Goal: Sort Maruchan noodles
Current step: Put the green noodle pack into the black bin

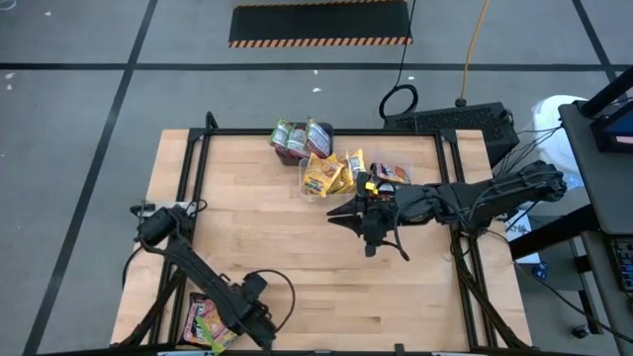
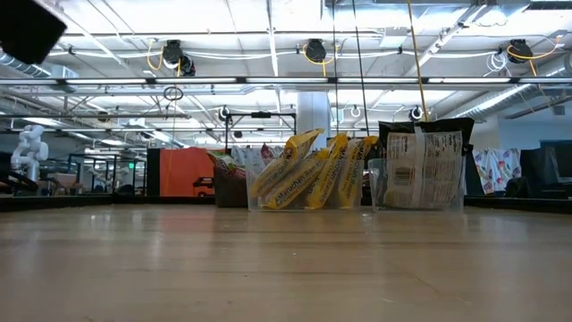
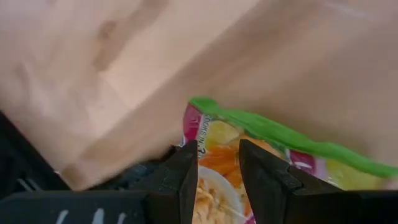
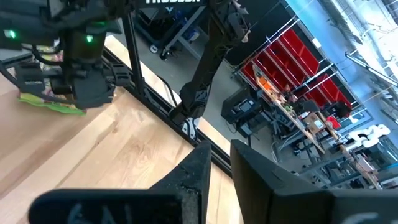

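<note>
From above, the left tool (image 1: 259, 318) sits at the near edge of the wooden desk (image 1: 297, 247), just beside a green-edged noodle packet (image 1: 206, 322) lying flat at the near-left corner. The right tool (image 1: 368, 220) is over the middle of the desk, near the yellow packets (image 1: 326, 176) standing at the far side.

At desk level, the yellow packets (image 2: 304, 174) stand upright in a clear tub, a dark packet (image 2: 420, 170) beside them.

From the left wrist, the left tool (image 3: 217, 177) stands open above the green-edged packet (image 3: 273, 140), holding nothing.

From the right wrist, the right tool (image 4: 219, 163) is narrowly parted and empty.
</note>
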Action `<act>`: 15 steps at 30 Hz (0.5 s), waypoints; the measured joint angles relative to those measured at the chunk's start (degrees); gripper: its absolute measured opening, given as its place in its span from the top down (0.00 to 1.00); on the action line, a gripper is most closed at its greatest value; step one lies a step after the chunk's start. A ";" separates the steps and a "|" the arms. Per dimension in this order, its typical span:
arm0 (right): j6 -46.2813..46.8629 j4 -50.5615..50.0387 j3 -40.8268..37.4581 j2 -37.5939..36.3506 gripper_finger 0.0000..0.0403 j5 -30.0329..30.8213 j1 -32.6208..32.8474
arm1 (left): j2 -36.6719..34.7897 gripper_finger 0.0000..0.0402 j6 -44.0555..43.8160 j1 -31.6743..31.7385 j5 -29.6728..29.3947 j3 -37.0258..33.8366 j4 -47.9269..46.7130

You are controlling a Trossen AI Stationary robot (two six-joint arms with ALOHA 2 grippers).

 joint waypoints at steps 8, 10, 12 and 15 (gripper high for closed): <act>-0.23 0.04 0.00 0.00 0.85 0.01 -0.07 | -0.24 0.69 1.21 1.40 1.81 -4.31 3.29; -0.55 0.04 0.00 0.00 0.85 0.02 -0.07 | -0.24 0.69 1.93 1.88 2.45 -5.14 6.85; -1.13 0.02 0.00 0.00 0.85 0.04 -0.07 | -0.24 0.69 2.91 2.30 3.04 -5.94 8.99; -1.23 0.04 0.00 0.00 0.85 0.04 -0.07 | -0.17 0.69 3.82 2.96 4.36 -7.03 11.77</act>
